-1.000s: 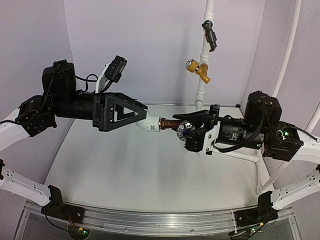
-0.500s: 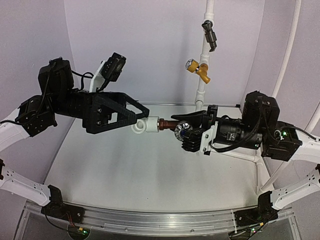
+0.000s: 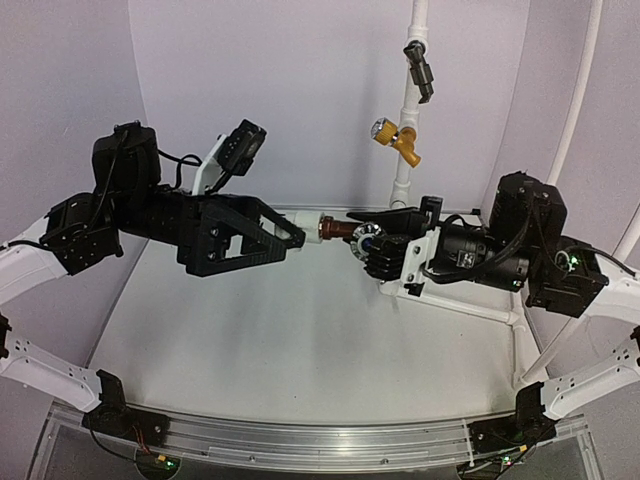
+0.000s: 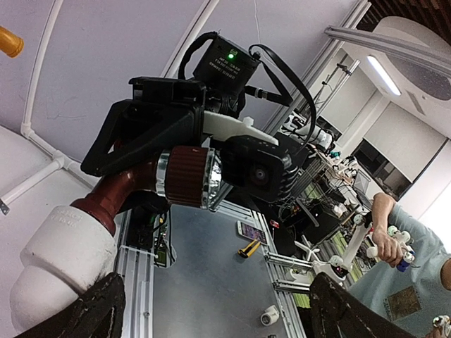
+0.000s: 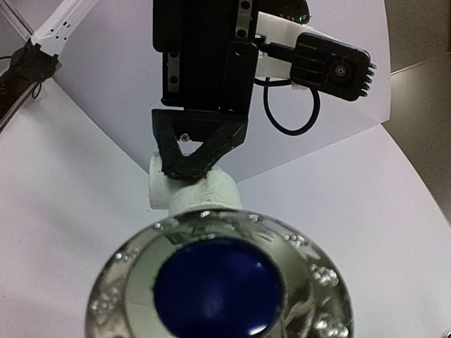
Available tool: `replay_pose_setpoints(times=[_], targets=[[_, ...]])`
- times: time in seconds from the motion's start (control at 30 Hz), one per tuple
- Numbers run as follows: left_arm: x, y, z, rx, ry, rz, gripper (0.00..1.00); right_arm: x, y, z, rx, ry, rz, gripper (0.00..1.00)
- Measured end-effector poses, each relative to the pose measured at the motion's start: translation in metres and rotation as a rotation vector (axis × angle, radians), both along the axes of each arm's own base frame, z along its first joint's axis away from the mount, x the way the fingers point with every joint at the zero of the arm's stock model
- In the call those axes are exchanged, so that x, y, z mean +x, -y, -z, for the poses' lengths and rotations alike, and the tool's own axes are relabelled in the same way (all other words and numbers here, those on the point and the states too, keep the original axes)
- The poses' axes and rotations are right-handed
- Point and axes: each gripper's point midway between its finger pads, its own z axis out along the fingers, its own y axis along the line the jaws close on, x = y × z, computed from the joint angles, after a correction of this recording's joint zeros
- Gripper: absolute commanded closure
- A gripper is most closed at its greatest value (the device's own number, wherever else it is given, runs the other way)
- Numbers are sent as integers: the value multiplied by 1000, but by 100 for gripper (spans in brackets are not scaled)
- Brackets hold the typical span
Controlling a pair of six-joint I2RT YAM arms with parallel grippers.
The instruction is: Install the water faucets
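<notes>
The faucet (image 3: 342, 230) is hanging in the air above the back half of the table, lying roughly level between the two arms. The right gripper (image 3: 382, 240) is clamping it at the knob end, with its fingers closed tight about the body. The round knob (image 5: 218, 285), with its blue centre, is filling the bottom of the right wrist view. The faucet's reddish-brown neck is running leftward into the white elbow fitting (image 3: 312, 228), which is sitting on the end of it.

The left gripper (image 3: 298, 236) is sitting at that fitting with its jaws standing wide. In the left wrist view one finger (image 4: 99, 310) is lying against the white plastic. The other finger (image 4: 342, 310) is standing well apart from it, so the fitting is not being squeezed.

Below them the white table (image 3: 300, 340) is lying bare under the faucet, with an aluminium rail (image 3: 300, 442) running along its near edge. At the back a white pipe riser (image 3: 404, 175) is standing upright. It is carrying a yellow-brass valve (image 3: 397, 138) and, higher up, a dark valve (image 3: 420, 70).

Pale walls are closing in the sides and rear. Past the table, the left wrist view is showing a workshop with a ceiling light (image 4: 384, 74) and a person in a pale shirt (image 4: 412, 274) at the lower right.
</notes>
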Motion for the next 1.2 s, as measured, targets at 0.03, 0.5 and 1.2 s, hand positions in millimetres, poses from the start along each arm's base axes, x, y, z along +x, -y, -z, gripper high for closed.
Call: replay_pose_setpoints(times=[0.03, 0.5, 1.2], targets=[[1, 1, 1, 1, 1, -2, 9, 0, 0, -1, 3, -3, 1, 100], [14, 6, 23, 45, 8, -70, 5, 0, 1, -21, 82, -47, 2, 100], [16, -4, 5, -34, 40, -119, 2, -25, -9, -13, 74, -99, -140, 100]])
